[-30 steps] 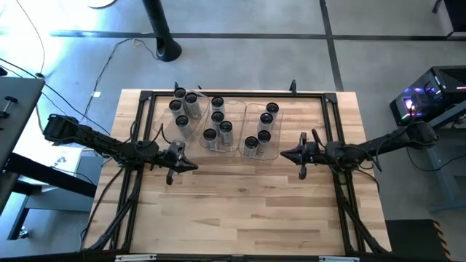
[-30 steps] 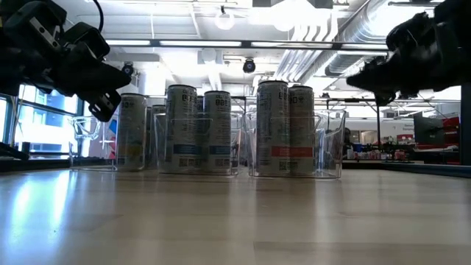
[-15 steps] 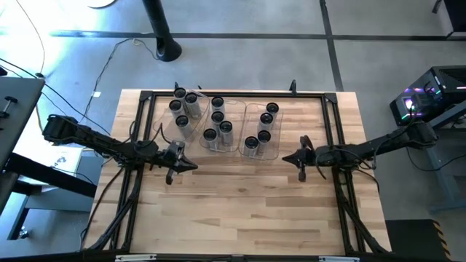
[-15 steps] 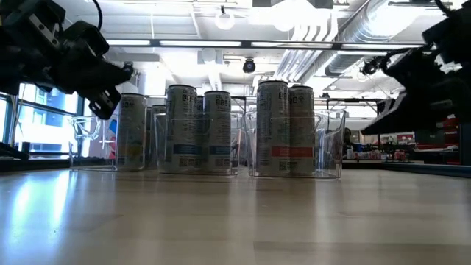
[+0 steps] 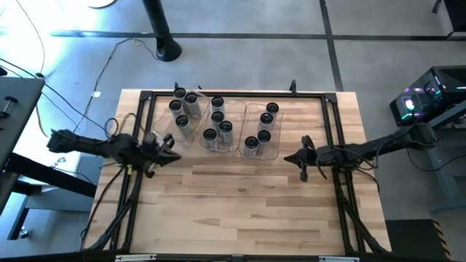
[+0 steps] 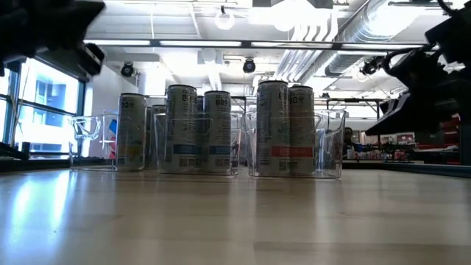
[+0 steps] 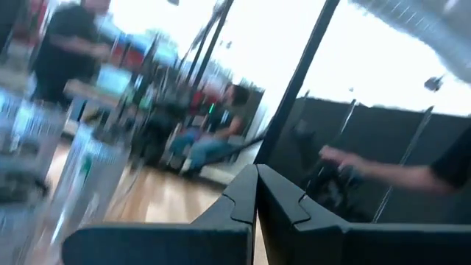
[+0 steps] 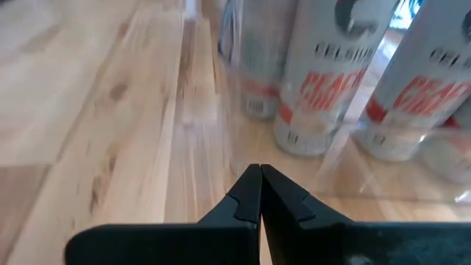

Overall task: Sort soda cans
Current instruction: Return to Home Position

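**Left arm pulls away from the cans; the sorting looks finished**

The main change is on the left of the high view. Half a second ago the left arm (image 5: 102, 145) reached in toward the lower centre of the table (image 5: 240, 211). Now it has drawn back toward the left edge and swung slightly upward in the frame. Its tip lies near the lower corner of the leftmost bin, though the pictures do not show whether they touch. In the low view the same arm has lifted almost out of the upper left corner (image 6: 44, 26), leaving the cans in plain sight.

The right arm (image 5: 364, 151) has barely moved in that half second. Its tip sits right of centre in the high view, just beside the lower right corner of the bins (image 5: 241, 131).

Both wrist views show the jaws pressed together with nothing between them.

The soda cans (image 5: 218, 120) all stand upright inside the three clear bins, side by side at upper centre of the high view. No can is loose on the table. In the low view they form a row across the middle of the frame (image 6: 272, 129). The right wrist view shows red-lettered cans (image 8: 316, 81) behind a clear wall.

With every can in a bin and both arms empty, I judge that the job is at its close. The left arm seems to be retreating to rest, with the right arm likely to follow.
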